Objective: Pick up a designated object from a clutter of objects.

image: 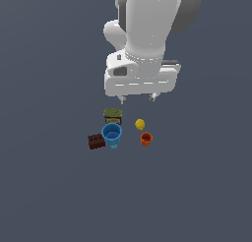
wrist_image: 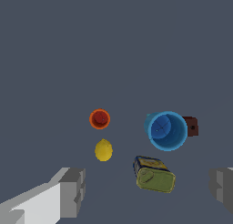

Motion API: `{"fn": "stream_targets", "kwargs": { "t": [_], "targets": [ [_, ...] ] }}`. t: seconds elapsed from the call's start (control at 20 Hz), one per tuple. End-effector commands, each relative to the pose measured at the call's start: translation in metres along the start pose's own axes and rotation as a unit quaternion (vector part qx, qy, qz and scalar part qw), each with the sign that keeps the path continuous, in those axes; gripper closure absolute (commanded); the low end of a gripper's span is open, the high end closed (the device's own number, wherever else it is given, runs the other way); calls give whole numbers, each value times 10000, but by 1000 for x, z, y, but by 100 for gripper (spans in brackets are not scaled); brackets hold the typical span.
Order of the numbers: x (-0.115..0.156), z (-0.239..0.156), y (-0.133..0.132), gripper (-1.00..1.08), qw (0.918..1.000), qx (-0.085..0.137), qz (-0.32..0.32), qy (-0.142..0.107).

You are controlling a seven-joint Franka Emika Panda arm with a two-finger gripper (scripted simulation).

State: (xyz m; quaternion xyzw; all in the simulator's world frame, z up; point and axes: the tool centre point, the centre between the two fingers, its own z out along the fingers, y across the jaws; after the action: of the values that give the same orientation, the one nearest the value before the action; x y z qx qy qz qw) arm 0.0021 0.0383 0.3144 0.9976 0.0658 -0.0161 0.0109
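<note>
The white arm hangs above the dark surface (image: 49,187), its hand (image: 138,99) spread wide and grasping nothing; in the wrist view the two fingers (wrist_image: 73,191) stand far apart with the olive-green can showing between them. Below it sits the little cluster. The yellow lemon (image: 140,124) lies free on the surface, just beside the small orange cup (image: 146,138) and apart from the others. The blue cup (image: 112,134) stands upright, mouth up, with the dark studded block (image: 96,141) close against it on the exterior view's left. The olive-green can (image: 112,114) stands upright near the blue cup.
</note>
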Motion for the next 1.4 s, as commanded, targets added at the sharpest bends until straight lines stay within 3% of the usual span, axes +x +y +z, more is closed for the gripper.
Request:
{"fn": "stream_targets", "kwargs": {
  "t": [0.0,0.4,0.8,1.35],
  "targets": [
    [0,1,0,-92,10000,-2,9,0],
    [0,20,-4,-92,9996,2,271,13],
    [-5,63,-14,-92,9961,17,876,39],
    [-27,143,-34,-92,9779,64,2087,83]
  ]
}}
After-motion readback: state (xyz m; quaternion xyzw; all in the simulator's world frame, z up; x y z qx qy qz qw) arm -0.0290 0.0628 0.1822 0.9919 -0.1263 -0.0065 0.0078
